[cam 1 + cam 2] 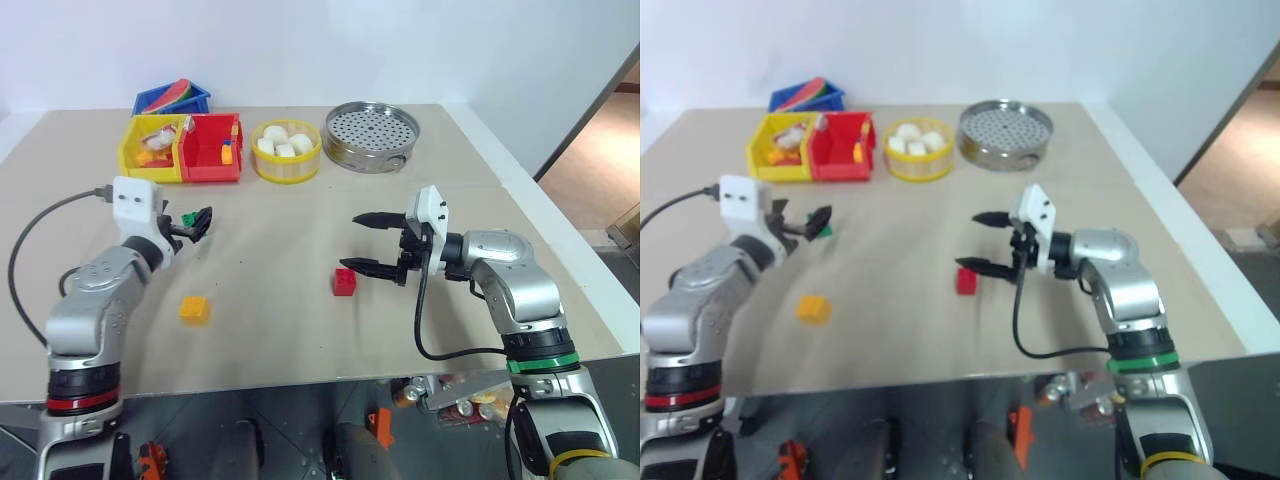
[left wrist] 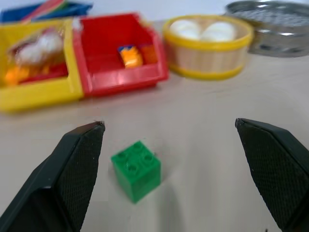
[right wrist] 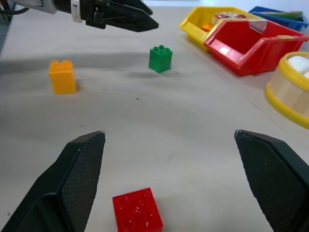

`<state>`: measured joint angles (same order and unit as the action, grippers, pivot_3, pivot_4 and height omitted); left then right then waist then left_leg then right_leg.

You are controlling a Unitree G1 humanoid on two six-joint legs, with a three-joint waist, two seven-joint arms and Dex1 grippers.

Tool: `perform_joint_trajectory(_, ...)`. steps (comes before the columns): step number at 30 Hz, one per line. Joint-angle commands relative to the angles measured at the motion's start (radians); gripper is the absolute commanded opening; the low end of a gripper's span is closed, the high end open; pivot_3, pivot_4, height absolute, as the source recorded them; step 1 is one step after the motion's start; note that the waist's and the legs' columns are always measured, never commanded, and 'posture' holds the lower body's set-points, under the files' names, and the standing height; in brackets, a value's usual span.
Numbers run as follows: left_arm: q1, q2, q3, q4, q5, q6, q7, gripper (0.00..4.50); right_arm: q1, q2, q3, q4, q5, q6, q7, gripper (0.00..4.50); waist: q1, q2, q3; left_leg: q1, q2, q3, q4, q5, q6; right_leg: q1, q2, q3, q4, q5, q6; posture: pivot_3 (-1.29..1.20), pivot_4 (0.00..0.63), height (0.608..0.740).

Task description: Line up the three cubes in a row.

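Green cube point(image 2: 136, 169) just ahead of spread-open, empty left gripper point(image 2: 169, 164); red cube point(image 3: 137, 211) beneath empty, wide-open right gripper point(image 3: 169, 179); orange-yellow cube point(image 1: 194, 309) apart

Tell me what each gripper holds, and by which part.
Nothing. Left gripper is open around the green cube; right gripper is open over the red cube.

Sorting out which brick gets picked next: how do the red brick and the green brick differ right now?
The red brick lies below the open right gripper, near the table's middle; the green brick stands in front of the open left gripper, nearer the bins. The two are about the same size. Both are studded, rest free on the table, and are ungripped.
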<state>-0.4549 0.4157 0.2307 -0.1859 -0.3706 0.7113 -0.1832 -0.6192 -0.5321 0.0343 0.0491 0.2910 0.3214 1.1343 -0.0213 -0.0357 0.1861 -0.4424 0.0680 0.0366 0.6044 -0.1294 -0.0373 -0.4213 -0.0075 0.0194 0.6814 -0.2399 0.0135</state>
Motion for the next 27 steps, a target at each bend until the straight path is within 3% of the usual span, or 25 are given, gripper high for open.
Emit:
perform_joint_trajectory(1, -0.05, -0.033, -0.012, 0.006, 0.055, 0.02, 0.095, 4.5, -0.017, -0.021, -0.014, 0.0, 0.007, -0.031, -0.004, 4.45, 0.0, 0.0, 0.0, 0.0, 0.0, 0.0, 0.0, 0.0, 0.0, 0.0, 0.0, 0.0, 0.0, 0.0, 0.0, 0.0, 0.15, 0.74)
perform_joint_trajectory(13, -0.117, -0.184, 0.007, 0.055, 0.11, 0.117, 0.288, 4.5, -0.027, -0.04, 0.0, 0.046, -0.004, -0.075, 0.002, 4.45, 0.0, -0.001, 0.0, 0.0, 0.0, 0.0, 0.0, 0.0, 0.0, 0.0, 0.0, 0.001, 0.0, 0.0, 0.0, 0.0, 0.15, 0.74)
perform_joint_trajectory(27, -0.171, -0.178, 0.018, 0.174, 0.172, 0.062, 0.312, 4.5, -0.03, -0.057, 0.001, 0.07, -0.018, -0.099, 0.003, 4.45, 0.0, -0.001, 0.0, 0.0, -0.001, 0.0, 0.0, 0.0, 0.0, 0.0, 0.0, 0.001, 0.0, 0.001, 0.001, 0.0, 0.15, 0.74)
